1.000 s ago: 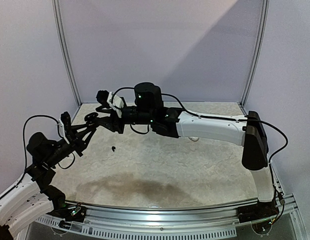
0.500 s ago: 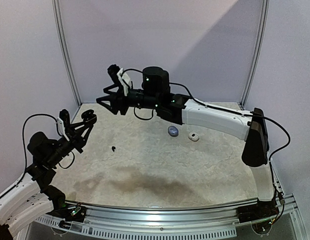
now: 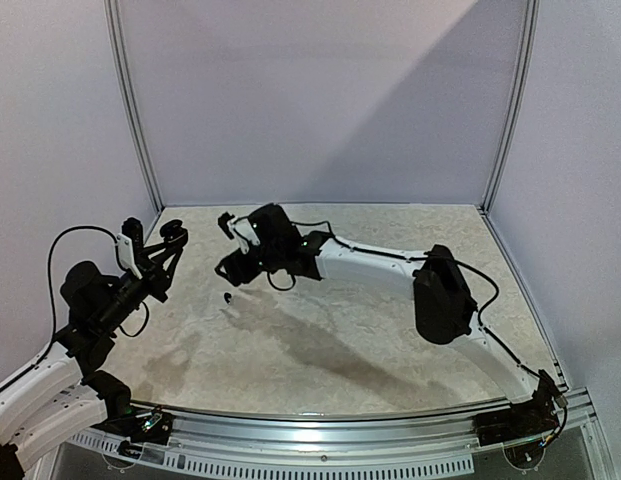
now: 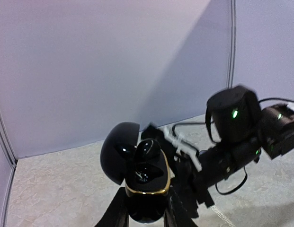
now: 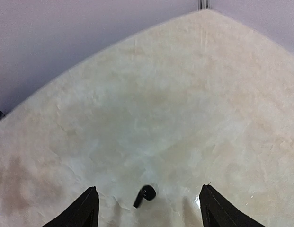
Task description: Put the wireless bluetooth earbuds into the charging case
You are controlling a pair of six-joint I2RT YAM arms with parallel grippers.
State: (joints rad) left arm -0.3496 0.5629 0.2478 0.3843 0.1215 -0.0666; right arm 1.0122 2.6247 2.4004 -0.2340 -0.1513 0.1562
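My left gripper (image 4: 146, 204) is shut on a black charging case (image 4: 144, 189) with a gold rim, held up off the table at the left (image 3: 172, 237) with its lid (image 4: 117, 150) swung open. One black earbud (image 4: 147, 148) sits in the far slot; the near slot (image 4: 143, 172) looks dark and hollow. A second black earbud (image 5: 146, 195) lies on the marbled table, small in the top view (image 3: 228, 297). My right gripper (image 5: 147, 188) hangs just above it, open, one finger on each side and apart from it. In the top view the right gripper (image 3: 231, 268) is to the right of the case.
The right arm (image 3: 390, 268) stretches across the table from its base at the near right, with its dark elbow (image 3: 440, 295) over the right side. Pale walls and metal posts (image 3: 130, 120) close the back and sides. The curved front rail (image 3: 320, 420) bounds the near edge.
The right arm lifted away from the held case, then swung down over the black earbud on the table, its jaws widening. The left gripper kept its grip on the case, hardly moving.
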